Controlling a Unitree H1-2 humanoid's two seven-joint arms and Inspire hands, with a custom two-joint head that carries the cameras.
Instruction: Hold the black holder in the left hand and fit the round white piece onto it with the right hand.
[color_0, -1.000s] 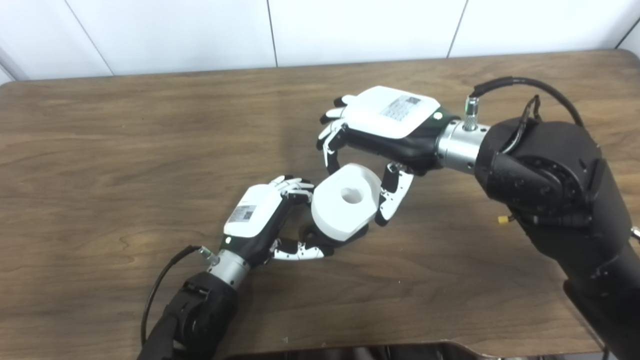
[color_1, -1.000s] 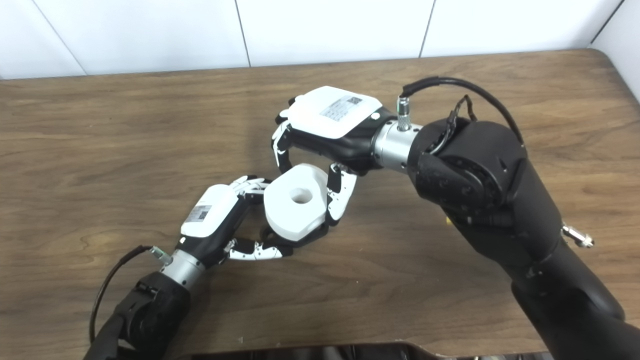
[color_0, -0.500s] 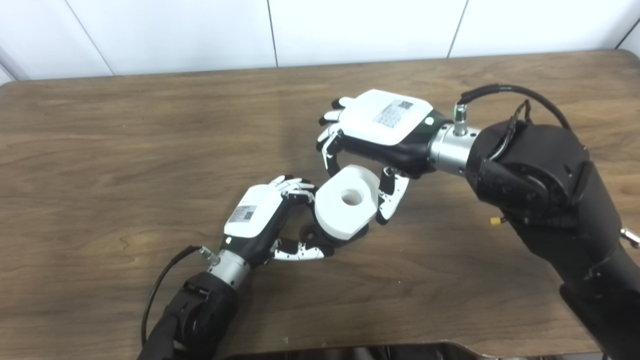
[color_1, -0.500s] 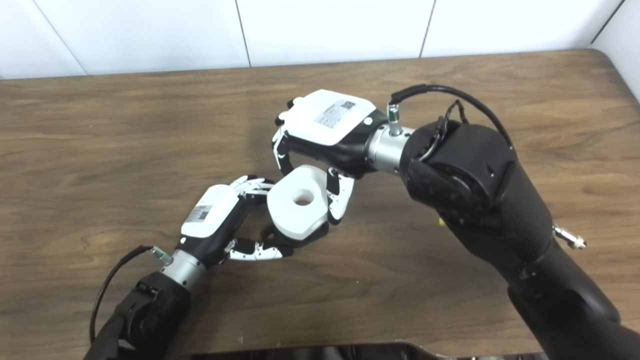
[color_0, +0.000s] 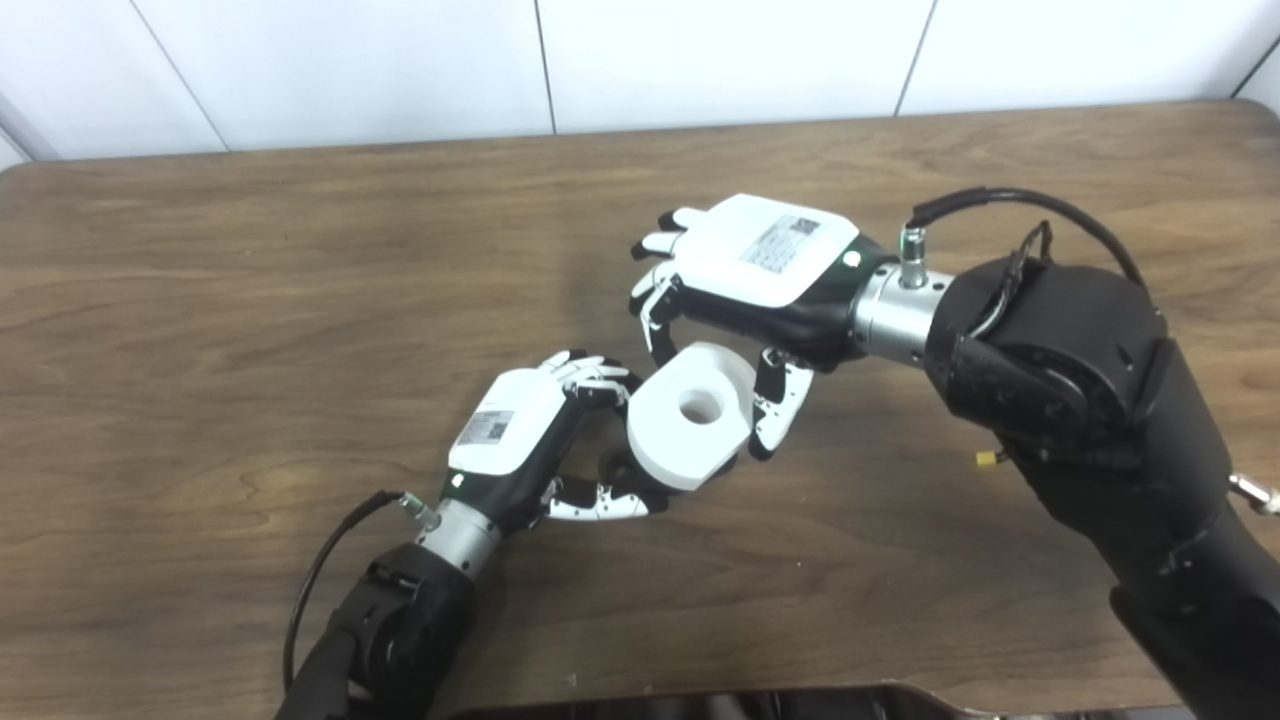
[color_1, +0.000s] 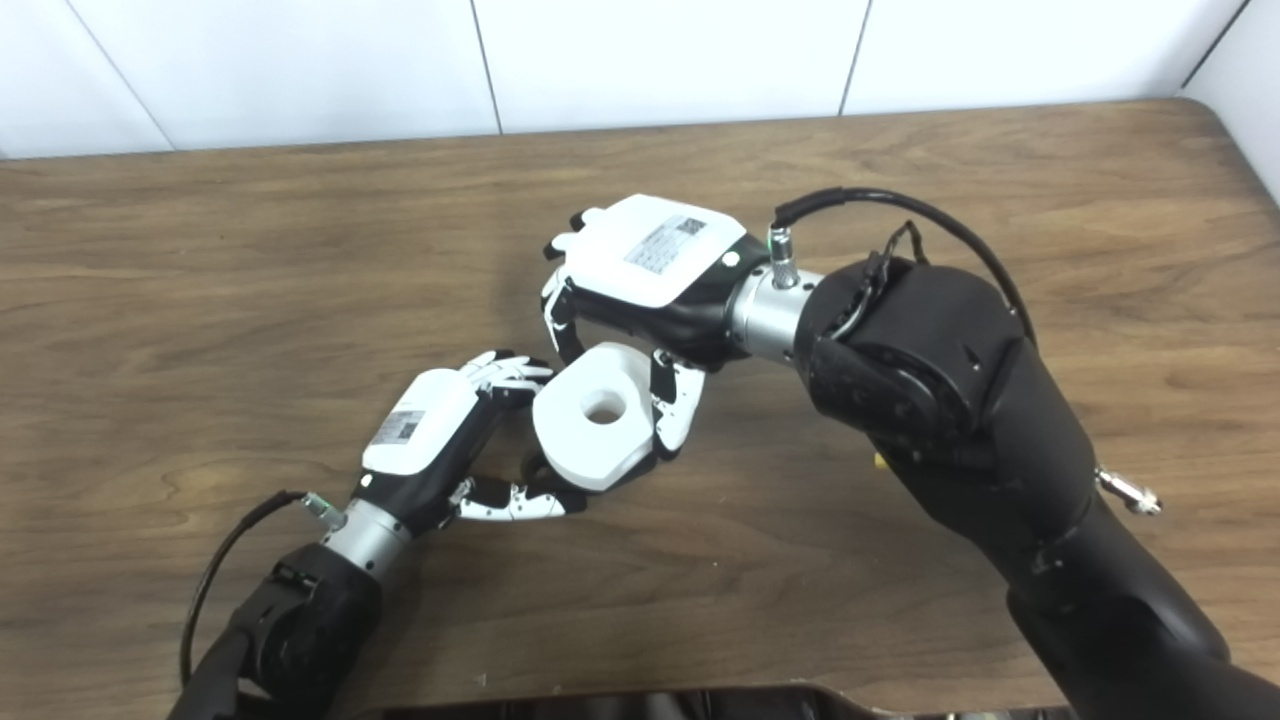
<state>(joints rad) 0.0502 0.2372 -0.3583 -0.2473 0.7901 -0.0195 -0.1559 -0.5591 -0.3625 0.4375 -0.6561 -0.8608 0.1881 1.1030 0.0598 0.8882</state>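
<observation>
Gripping the round white plastic piece w/ a centre hole (color_0: 690, 417), right robot hand (color_0: 745, 285) presses it onto the mostly hidden black holder (color_0: 627, 467), clasped by left robot hand (color_0: 530, 440), above brown wooden table (color_0: 200, 300).

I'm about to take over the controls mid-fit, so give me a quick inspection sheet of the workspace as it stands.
Surface: wooden table, brown grain.
Job's things: round white piece with a centre hole, tilted over the black holder, which is mostly hidden.
Clutter: nothing seen.
Hands: left hand closed around the holder; right hand arched over the white piece, fingers and thumb on opposite sides.
Cables: black cable looping at the right wrist; another black cable at the left wrist.
Surroundings: white panelled wall behind the table.
</observation>
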